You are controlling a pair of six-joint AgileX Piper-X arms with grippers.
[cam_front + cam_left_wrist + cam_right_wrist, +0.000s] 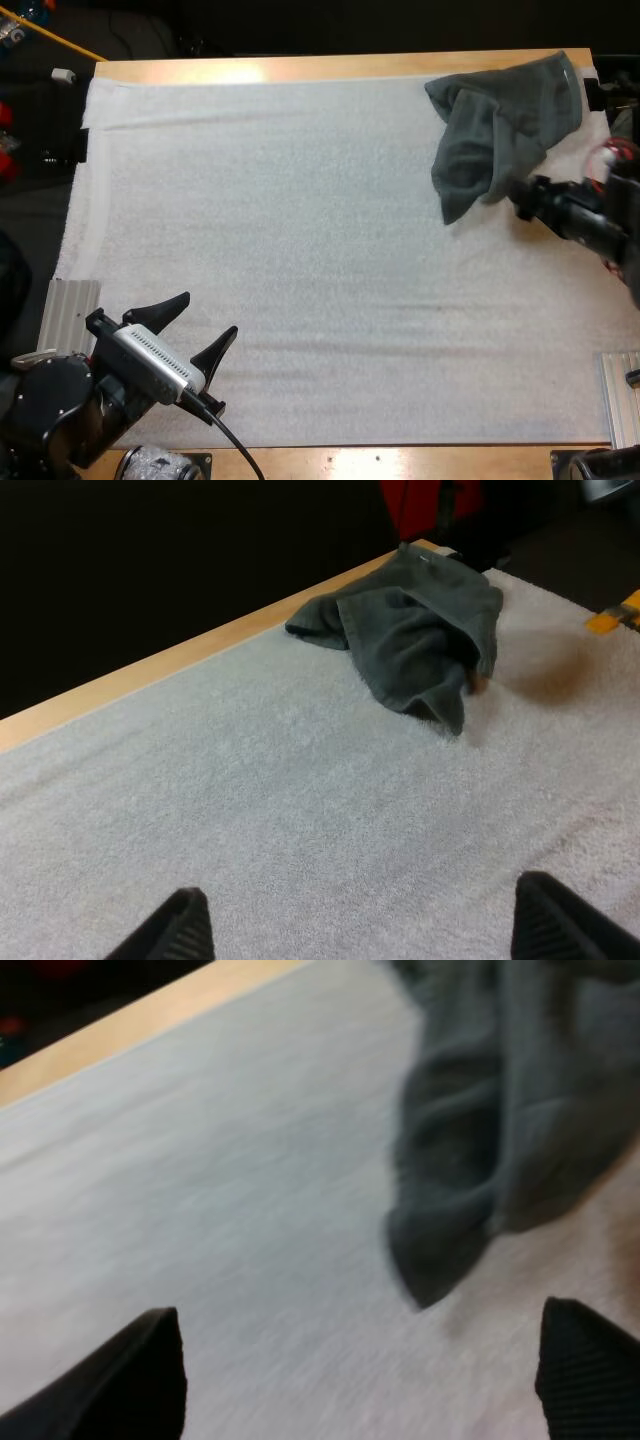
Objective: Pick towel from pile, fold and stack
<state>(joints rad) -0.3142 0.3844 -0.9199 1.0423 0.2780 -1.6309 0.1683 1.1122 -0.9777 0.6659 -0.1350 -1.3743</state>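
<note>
a crumpled dark grey-green towel [500, 125] lies at the far right corner of the white mat [300, 220], its long axis slanting toward the right gripper [360, 1310]. those fingers [140, 1380] stand wide apart and empty, just short of the towel's nearest tip. the left gripper [210, 314], also spread and empty, is well apart from the towel.

White mat [300, 220] across the wooden table [300, 68], a ribbed grey plate [68, 312] at its near left corner

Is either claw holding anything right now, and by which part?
Nothing is held. Left claw and right claw both stand open, clear of the crumpled towel.
</note>
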